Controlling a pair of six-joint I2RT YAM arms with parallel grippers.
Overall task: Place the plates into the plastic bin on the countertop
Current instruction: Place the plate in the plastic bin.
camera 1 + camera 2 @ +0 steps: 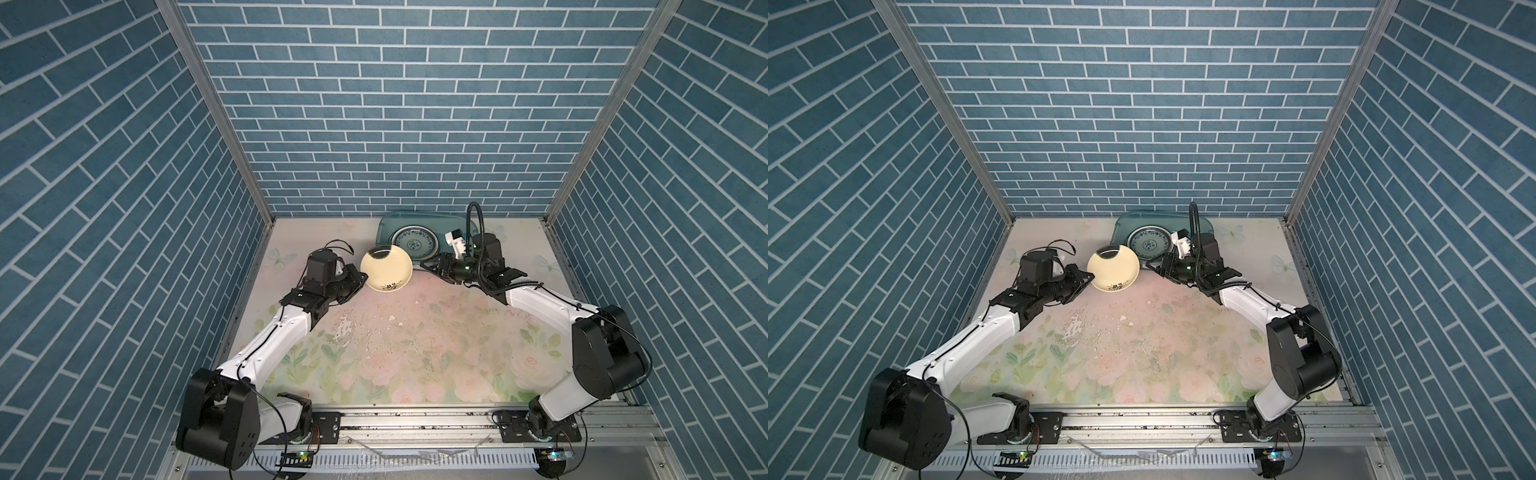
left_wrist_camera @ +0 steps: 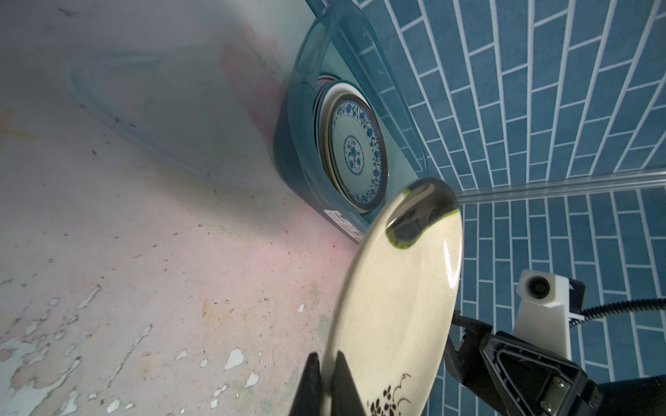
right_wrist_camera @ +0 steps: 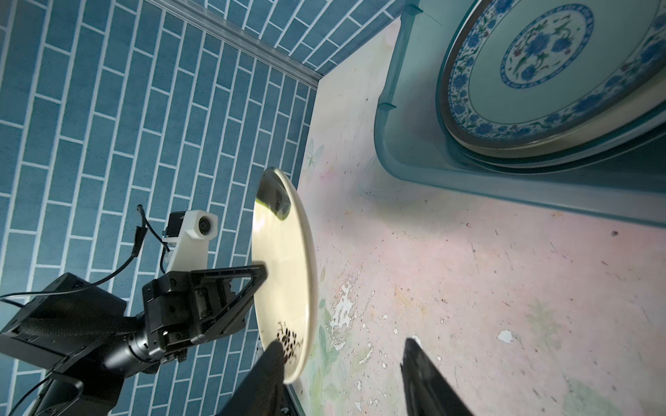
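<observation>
Left gripper (image 1: 365,277) is clamped on the rim of the cream plate (image 1: 386,269), holding it tilted above the counter (image 1: 415,332), toward the far edge. Right gripper (image 3: 340,345) sits with jaws apart just beside the plate's opposite rim; whether it touches, I cannot tell. Behind them, the plastic bin (image 1: 384,232) stands at the far edge, with a blue-and-white floral plate (image 1: 415,242) topping its stack.

1. The cream plate (image 1: 386,273), pinched in my left gripper (image 1: 365,276), hangs tilted just beside my right gripper (image 1: 427,266).
2. Stacked plates (image 1: 415,243) take up much of the bin (image 1: 384,226).
3. The countertop (image 1: 415,332) before me lies open.
</observation>
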